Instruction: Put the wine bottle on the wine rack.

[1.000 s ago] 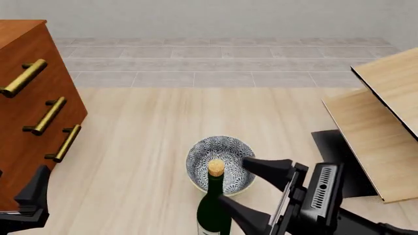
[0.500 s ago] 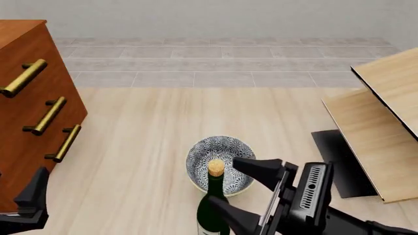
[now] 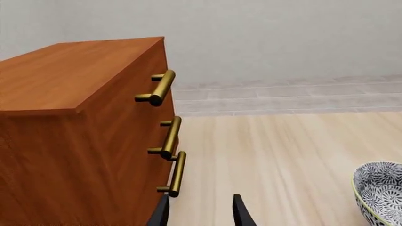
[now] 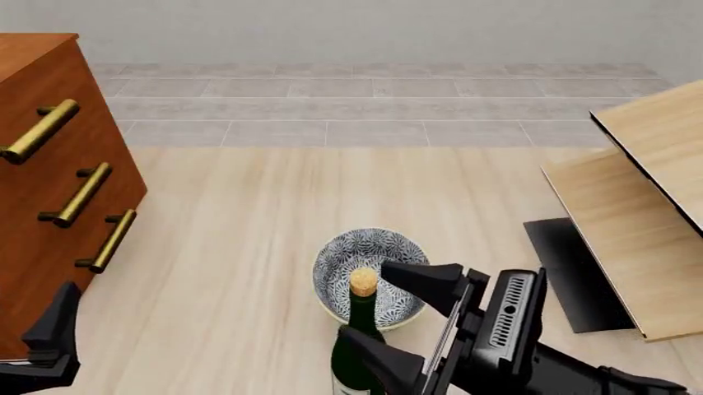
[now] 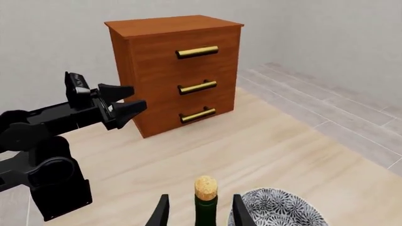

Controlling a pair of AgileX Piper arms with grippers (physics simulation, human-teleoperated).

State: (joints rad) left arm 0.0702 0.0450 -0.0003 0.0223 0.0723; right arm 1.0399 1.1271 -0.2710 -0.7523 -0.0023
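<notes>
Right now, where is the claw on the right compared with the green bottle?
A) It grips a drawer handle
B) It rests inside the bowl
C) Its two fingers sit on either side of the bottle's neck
C: in the right wrist view the bottle stands between the right claw's open fingers, beside the bowl.

The bowl (image 4: pixel 371 276) stands just behind the wine bottle (image 4: pixel 360 346); open tabletop (image 4: pixel 329 189) stretches toward the wine rack (image 4: pixel 637 222).
</notes>
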